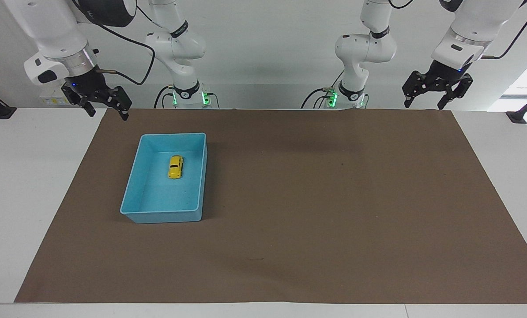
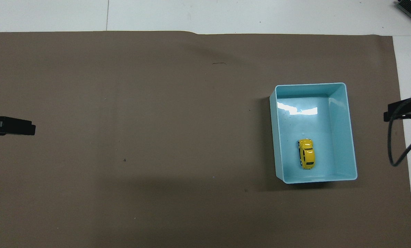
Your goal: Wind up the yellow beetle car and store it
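both pincers, right pincer point(image 1: 105, 107) and left pincer point(image 1: 423, 104), spread, empty, raised above the table's robot-side corners

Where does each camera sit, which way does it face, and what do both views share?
Facing view: high across the table, looking at the robots; both arms show, right gripper and left gripper raised, open.
Overhead view: above the robots' end, looking steeply down; only gripper tips show.
Shared: yellow beetle car in the light blue bin, brown mat.
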You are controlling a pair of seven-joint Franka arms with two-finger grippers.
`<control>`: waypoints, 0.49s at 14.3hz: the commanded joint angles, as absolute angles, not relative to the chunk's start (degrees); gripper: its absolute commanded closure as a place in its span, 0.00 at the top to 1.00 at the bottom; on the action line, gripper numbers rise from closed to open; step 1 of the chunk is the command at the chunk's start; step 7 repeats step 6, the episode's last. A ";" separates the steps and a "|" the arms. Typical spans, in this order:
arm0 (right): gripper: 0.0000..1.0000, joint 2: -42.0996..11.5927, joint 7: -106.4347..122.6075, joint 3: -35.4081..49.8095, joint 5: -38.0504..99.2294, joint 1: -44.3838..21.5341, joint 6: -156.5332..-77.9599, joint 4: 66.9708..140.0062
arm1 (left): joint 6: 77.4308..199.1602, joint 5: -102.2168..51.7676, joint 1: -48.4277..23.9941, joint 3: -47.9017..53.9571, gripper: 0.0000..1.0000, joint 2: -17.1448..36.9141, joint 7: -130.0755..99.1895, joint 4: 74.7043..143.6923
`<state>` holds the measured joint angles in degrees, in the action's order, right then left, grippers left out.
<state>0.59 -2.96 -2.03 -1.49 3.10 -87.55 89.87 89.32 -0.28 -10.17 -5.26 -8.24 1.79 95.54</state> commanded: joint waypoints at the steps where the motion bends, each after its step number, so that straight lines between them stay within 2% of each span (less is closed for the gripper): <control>1: 1.00 0.79 -4.13 -1.41 -1.23 3.34 -87.98 90.18 | 88.24 -0.44 -7.05 -3.26 1.00 -8.44 2.37 94.92; 4: 1.00 0.88 -4.04 -1.49 -1.23 3.34 -87.98 90.26 | 88.16 -0.44 -1.60 1.66 1.00 -8.44 2.55 95.01; 7: 1.00 0.79 -4.13 -1.49 -1.23 3.34 -87.80 90.26 | 88.24 -0.44 -0.97 2.37 1.00 -8.44 2.46 94.92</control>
